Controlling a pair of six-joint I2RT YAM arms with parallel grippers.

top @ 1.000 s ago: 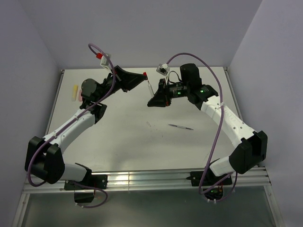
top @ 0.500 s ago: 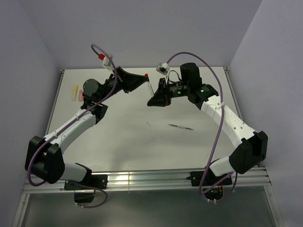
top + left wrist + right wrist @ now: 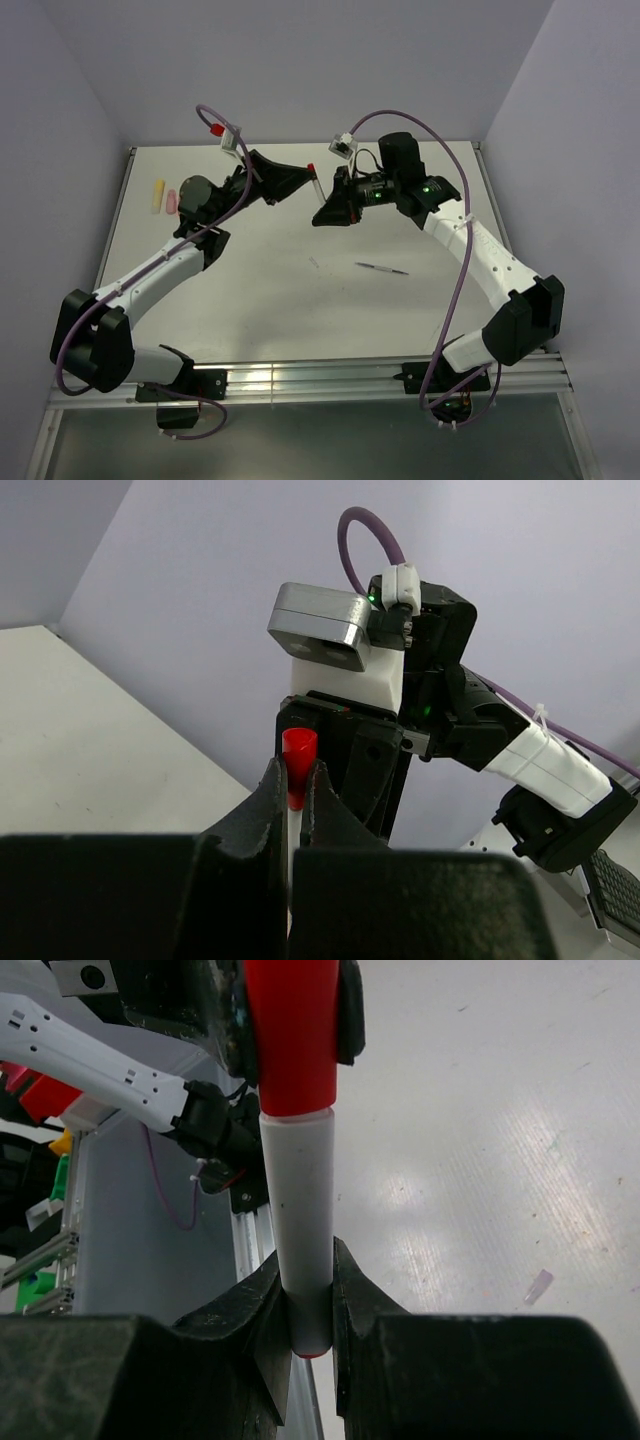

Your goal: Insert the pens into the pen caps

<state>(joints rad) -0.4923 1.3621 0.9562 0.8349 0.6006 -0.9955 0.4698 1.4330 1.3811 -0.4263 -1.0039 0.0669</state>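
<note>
A white pen [image 3: 316, 190] stands nearly upright above the table's far middle, with a red pen cap [image 3: 311, 166] sitting over its top end. My right gripper [image 3: 322, 210] is shut on the pen's lower barrel [image 3: 303, 1230], which fills the gap between its jaws [image 3: 308, 1260]. My left gripper [image 3: 307, 177] comes in from the left and is shut on the red cap [image 3: 299, 765], with the white barrel [image 3: 293, 840] showing below it. In the right wrist view the cap [image 3: 292, 1030] sits flush on the barrel.
A yellow pen [image 3: 157, 195] and a pink one [image 3: 171, 201] lie at the far left of the table [image 3: 260, 300]. A thin grey pen [image 3: 381, 268] lies right of centre, a tiny pale piece [image 3: 313, 263] left of it. A small pale cap [image 3: 540, 1285] lies on the table.
My left arm has moved slightly down, bringing the red cap onto the top of the white pen. The right arm has kept still.
</note>
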